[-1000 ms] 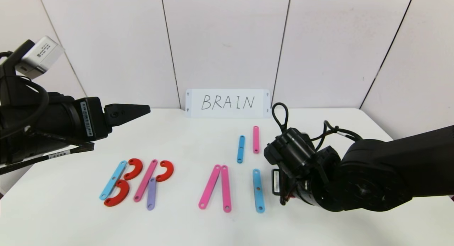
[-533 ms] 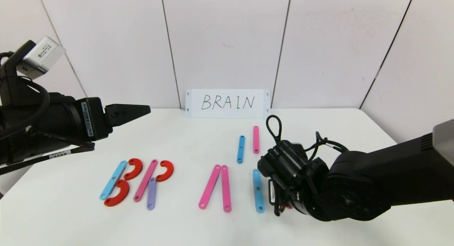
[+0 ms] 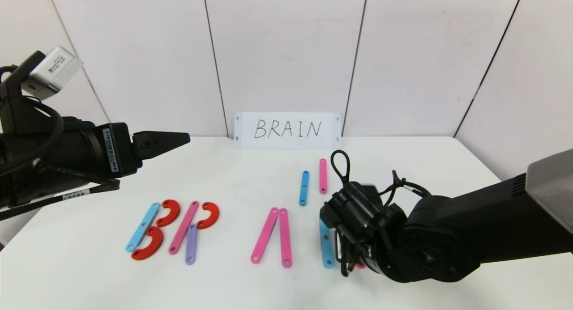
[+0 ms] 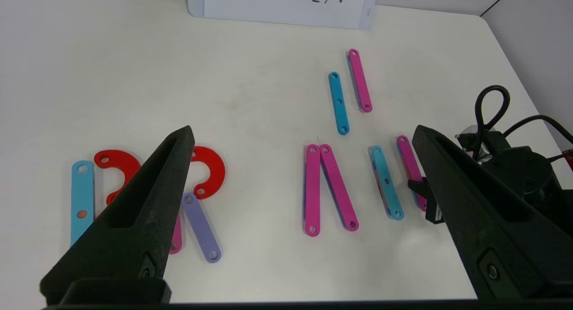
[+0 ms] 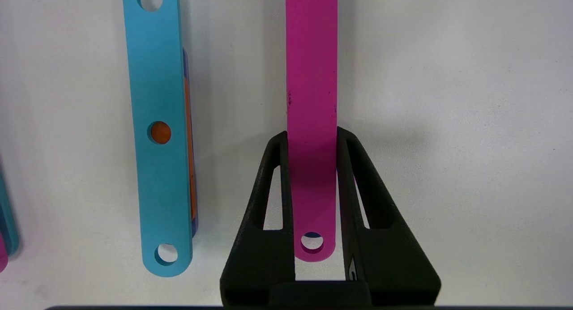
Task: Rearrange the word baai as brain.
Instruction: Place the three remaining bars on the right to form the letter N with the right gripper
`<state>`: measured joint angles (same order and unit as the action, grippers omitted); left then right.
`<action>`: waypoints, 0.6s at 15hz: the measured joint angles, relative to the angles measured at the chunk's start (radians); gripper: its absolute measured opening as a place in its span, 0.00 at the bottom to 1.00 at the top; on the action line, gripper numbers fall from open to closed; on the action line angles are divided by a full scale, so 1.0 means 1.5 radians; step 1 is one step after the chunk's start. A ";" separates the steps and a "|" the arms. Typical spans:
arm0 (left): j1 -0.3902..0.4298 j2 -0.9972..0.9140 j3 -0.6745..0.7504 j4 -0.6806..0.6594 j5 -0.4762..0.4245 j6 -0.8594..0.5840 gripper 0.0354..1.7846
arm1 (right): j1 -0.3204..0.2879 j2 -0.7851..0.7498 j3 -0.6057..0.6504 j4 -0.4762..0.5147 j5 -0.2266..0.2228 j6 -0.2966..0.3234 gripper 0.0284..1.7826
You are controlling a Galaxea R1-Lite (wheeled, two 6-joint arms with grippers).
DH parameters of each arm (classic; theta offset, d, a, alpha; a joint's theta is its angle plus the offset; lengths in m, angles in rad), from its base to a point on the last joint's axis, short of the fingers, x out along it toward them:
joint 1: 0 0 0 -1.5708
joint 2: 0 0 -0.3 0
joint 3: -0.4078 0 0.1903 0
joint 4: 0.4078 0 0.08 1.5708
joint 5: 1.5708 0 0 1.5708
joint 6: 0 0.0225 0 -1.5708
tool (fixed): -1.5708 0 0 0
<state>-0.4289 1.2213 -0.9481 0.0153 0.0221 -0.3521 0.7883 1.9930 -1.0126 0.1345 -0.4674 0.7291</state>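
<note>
The plastic letters lie in a row on the white table (image 3: pixel 250 287). At the left a blue strip (image 3: pixel 142 227) with two red curves (image 3: pixel 169 212) forms B. A pink strip (image 3: pixel 183 233), a red curve (image 3: pixel 208 215) and a purple strip (image 3: pixel 191 244) form R. Two pink strips (image 3: pixel 265 235) meet at the top. A blue strip (image 3: pixel 326 243) lies right of them. My right gripper (image 5: pixel 312 135) is shut on a pink strip (image 5: pixel 311 77), parallel to that blue strip (image 5: pixel 156 122) and low over the table. My left gripper (image 4: pixel 302 131) hangs open above the table's left side.
A white card (image 3: pixel 287 130) with BRAIN handwritten on it leans against the back wall. A short blue strip (image 3: pixel 304 188) and a short pink strip (image 3: pixel 322 176) lie side by side behind the row. My right arm (image 3: pixel 447 238) covers the table's right front.
My right arm has moved down, lowering the pink strip beside the blue strip. The left arm has not moved.
</note>
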 joint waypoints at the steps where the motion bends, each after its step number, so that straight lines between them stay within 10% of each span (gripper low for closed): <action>1: 0.000 0.000 0.000 0.000 0.000 0.000 0.95 | 0.000 0.001 0.000 0.000 0.000 0.000 0.16; 9: 0.000 0.000 0.001 0.000 0.000 0.000 0.95 | 0.000 0.003 0.001 0.000 -0.001 0.000 0.24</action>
<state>-0.4291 1.2213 -0.9466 0.0153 0.0226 -0.3517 0.7883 1.9974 -1.0117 0.1345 -0.4685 0.7291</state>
